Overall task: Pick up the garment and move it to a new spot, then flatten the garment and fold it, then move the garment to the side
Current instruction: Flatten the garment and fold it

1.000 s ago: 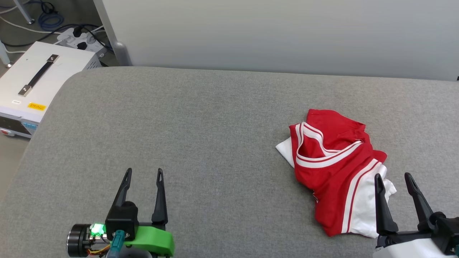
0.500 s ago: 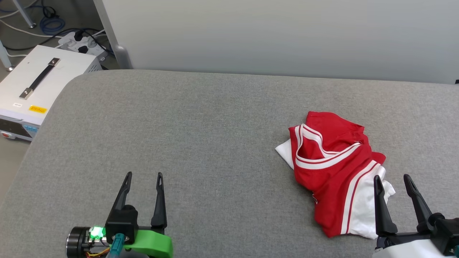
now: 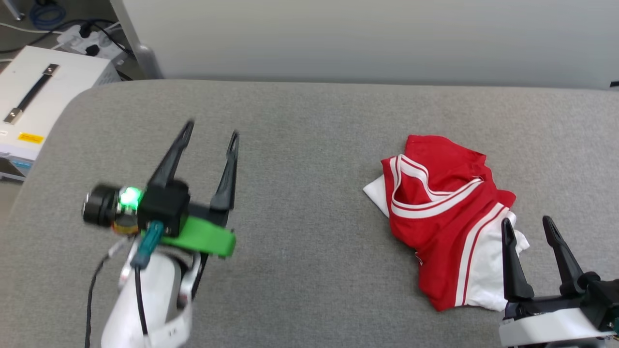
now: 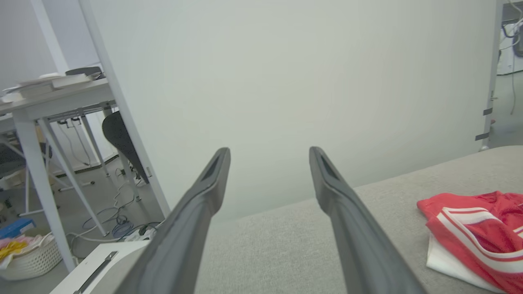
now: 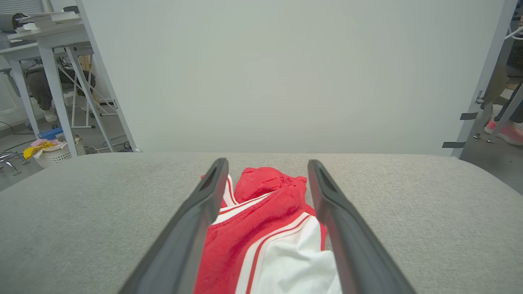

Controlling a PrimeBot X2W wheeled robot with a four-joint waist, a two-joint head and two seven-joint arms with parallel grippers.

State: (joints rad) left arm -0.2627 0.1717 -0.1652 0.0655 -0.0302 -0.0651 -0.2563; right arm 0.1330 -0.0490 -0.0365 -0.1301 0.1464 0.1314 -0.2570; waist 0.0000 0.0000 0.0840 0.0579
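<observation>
The left gripper (image 3: 211, 131) is seen in the left half of the head view, held above the grey padded table (image 3: 309, 106). Its two dark fingers are spread wide, and nothing is held between them. In the left wrist view these fingers are framed against a pale wall panel (image 4: 286, 81).

The right gripper (image 3: 526, 223) is found at the lower right of the head view, likewise released and empty, with its fingers pointed up the frame. Its left fingertip is overlapped in the picture with the lower right edge of the garment (image 3: 445, 212); whether contact is made cannot be told.

The garment is laid crumpled on the table in the right half of the head view, with red cloth, white sleeve parts and striped trim shown. In the right wrist view it is seen at lower centre, between the spread fingers.

A white case (image 3: 43, 92) with a black handle is seen at the upper left of the head view, beside the table.
</observation>
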